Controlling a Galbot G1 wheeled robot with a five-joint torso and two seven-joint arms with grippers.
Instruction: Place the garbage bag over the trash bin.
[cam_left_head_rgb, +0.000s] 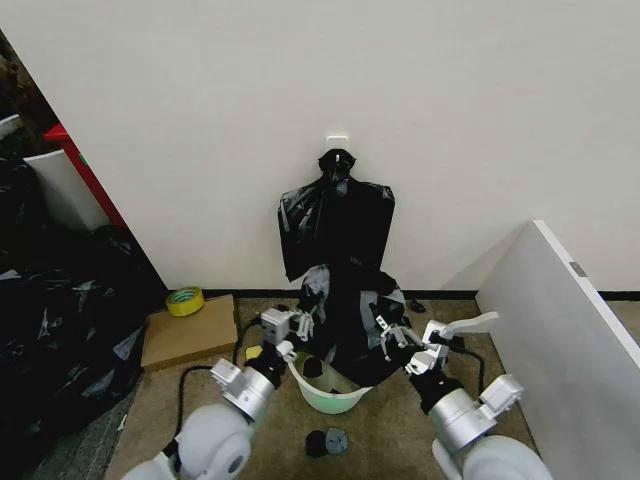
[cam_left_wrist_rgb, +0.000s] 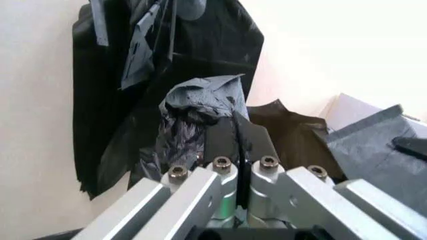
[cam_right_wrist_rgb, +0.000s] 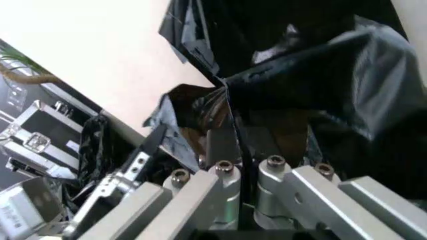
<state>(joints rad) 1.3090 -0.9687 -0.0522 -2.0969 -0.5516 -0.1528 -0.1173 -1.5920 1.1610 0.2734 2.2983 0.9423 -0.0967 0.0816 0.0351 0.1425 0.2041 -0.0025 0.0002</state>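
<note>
A: Entry. Left gripper (cam_left_head_rgb: 291, 330), state?

B: Closed flat on a fold of the thin, glossy black plastic garbage bag (cam_left_head_rgb: 345, 320); in the left wrist view the fingers (cam_left_wrist_rgb: 220, 137) meet with crumpled film bunched just above them. It holds the bag's near-left edge above the rim.

A: Right gripper (cam_left_head_rgb: 398, 338)?

B: Likewise pinched on the bag's opposite edge. The right wrist view shows its fingers (cam_right_wrist_rgb: 223, 145) pressed together with black film between them.

A: Bag relative to the bin?

B: Held up between both grippers, behind and only partly over the round white plastic trash bin with pale green base (cam_left_head_rgb: 332, 397), which stands on the brown floor near the wall. The bag's lower part hangs into or just behind the bin's mouth; cannot tell which.

A: Other black plastic?

B: A flat bundle of black bags (cam_left_head_rgb: 337, 225) hangs on a white wall hook (cam_left_head_rgb: 338, 141) behind.

A: Progress?

B: Judged partway: bag gripped but not yet spread over the opening. The bin's near rim shows bare white, so drawing the edge down round the rim remains.
</note>
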